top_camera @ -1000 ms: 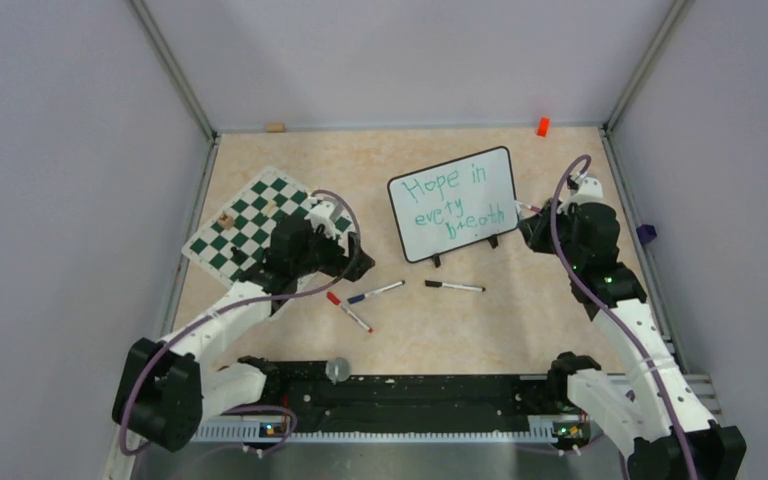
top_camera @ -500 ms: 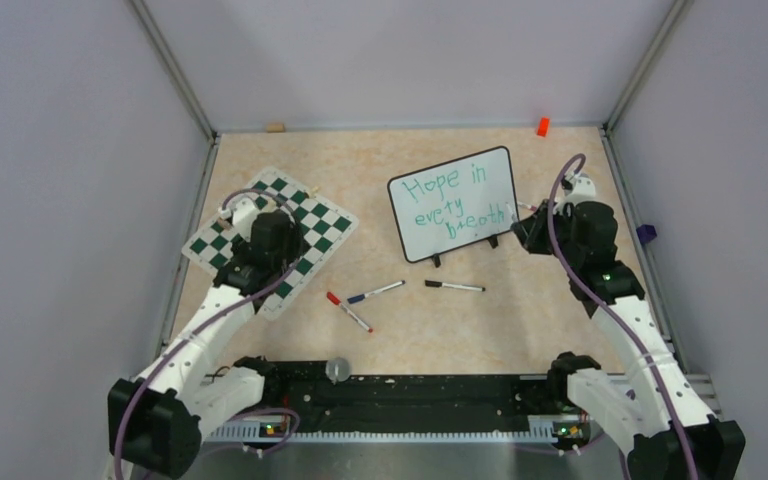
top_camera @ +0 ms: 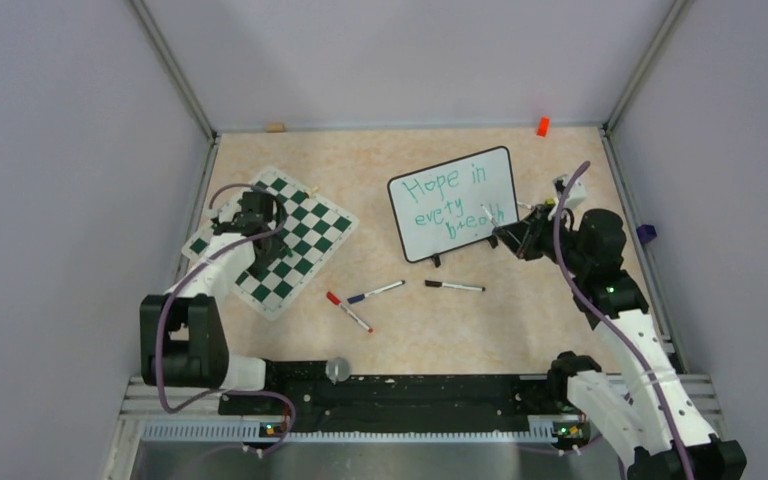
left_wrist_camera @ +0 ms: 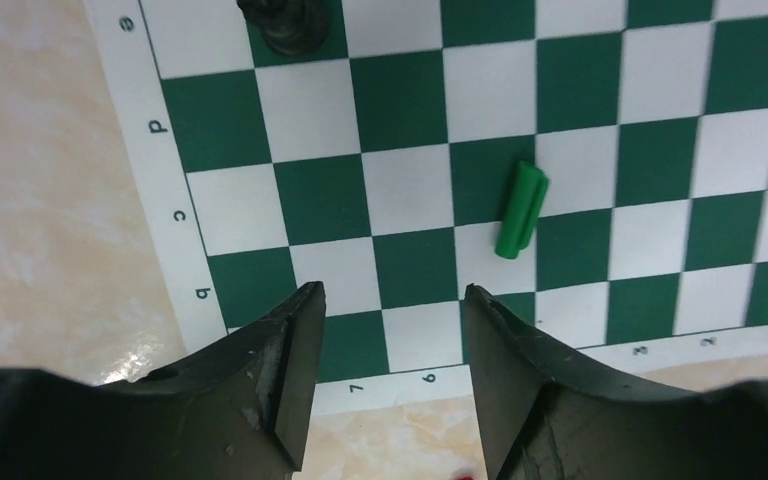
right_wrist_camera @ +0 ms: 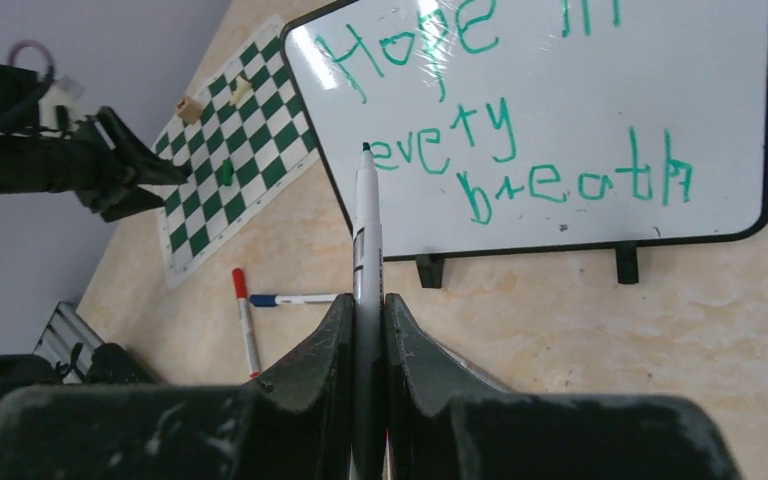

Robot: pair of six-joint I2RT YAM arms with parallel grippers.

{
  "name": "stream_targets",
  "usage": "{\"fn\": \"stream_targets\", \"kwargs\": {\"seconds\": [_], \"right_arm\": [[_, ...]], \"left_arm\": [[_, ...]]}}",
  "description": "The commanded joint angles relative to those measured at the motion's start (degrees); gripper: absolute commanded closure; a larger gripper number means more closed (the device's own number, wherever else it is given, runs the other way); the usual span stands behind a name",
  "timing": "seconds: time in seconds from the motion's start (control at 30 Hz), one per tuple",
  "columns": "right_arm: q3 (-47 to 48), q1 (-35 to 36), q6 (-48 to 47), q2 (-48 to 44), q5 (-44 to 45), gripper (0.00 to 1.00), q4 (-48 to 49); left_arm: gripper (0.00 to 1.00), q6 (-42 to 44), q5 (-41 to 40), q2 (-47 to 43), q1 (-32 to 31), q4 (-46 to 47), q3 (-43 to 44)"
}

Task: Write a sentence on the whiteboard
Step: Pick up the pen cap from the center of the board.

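The whiteboard (top_camera: 425, 242) stands on its two little feet at the back middle of the worktop (top_camera: 520, 320). The sentence (right_wrist_camera: 445, 140) on it reads "Hope in every breath" in green, in three lines. The words look the same as they did a second ago, so the writing seems to be finished. What changed is the arms. The left arm swung away from the middle of the worktop and now hangs over the chess mat (left_wrist_camera: 400, 110) on the left. The left gripper (left_wrist_camera: 390, 300) was spread very wide and has been narrowing, but its two fingers are still apart with nothing between them. The right gripper (right_wrist_camera: 365, 305) turned a little and now points across the low right corner of the board. It is pinching the marker (right_wrist_camera: 365, 230) tight. I think the next job is to put the cap back on, and the left arm has gone to fetch it. The left wrist view shows a small green cap (left_wrist_camera: 520, 210) lying on the mat just past the fingers, and a dark chess piece (left_wrist_camera: 285, 20) at the top edge. From above the cap can hardly be seen. The right wrist view shows the marker squeezed between the fingers and the letters up close, but I cannot tell if the tip touches the board. The top view shows both arms at once, and three other markers (top_camera: 375, 291) lying loose in front of the board.
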Motion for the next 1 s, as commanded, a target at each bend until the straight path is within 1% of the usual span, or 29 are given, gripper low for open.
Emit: {"fn": "stream_targets", "kwargs": {"seconds": [0.0, 0.17, 0.37, 0.47, 0.6, 0.73, 0.83, 0.97], "right_arm": [[-1.5, 0.3, 2.3, -2.1, -6.4, 1.00, 7.1], [-1.2, 0.9, 0.9, -0.9, -7.0, 1.00, 5.8], [-2.7, 1.8, 1.2, -0.6, -6.5, 1.00, 6.7], [-2.7, 2.3, 1.0, 0.1, -6.3, 1.00, 6.9], [-1.9, 3.2, 0.5, 1.3, -6.3, 1.00, 6.8], [-1.7, 3.8, 0.4, 1.6, -6.0, 1.00, 6.9], [-1.9, 4.2, 0.5, 1.6, -5.7, 1.00, 6.9], [-2.0, 4.6, 0.3, 1.5, -5.2, 1.00, 6.7]], "left_arm": [[0.42, -0.4, 5.0, 5.4, 0.8, -0.1, 2.0], [0.43, 1.2, 7.4, 8.9, 0.8, 1.8, 4.5], [0.43, 2.3, 7.4, 12.0, 0.8, 2.0, 7.7], [0.43, 2.5, 8.0, 14.3, 0.9, 1.0, 9.9], [0.42, 1.6, 6.2, 17.0, 0.9, -1.0, 12.7], [0.42, 1.5, 7.3, 20.8, 1.4, -1.9, 14.5], [0.49, 2.2, 9.4, 23.4, 2.2, -1.5, 15.5], [0.65, 1.8, 10.7, 25.8, 2.3, -1.6, 15.9]]}}
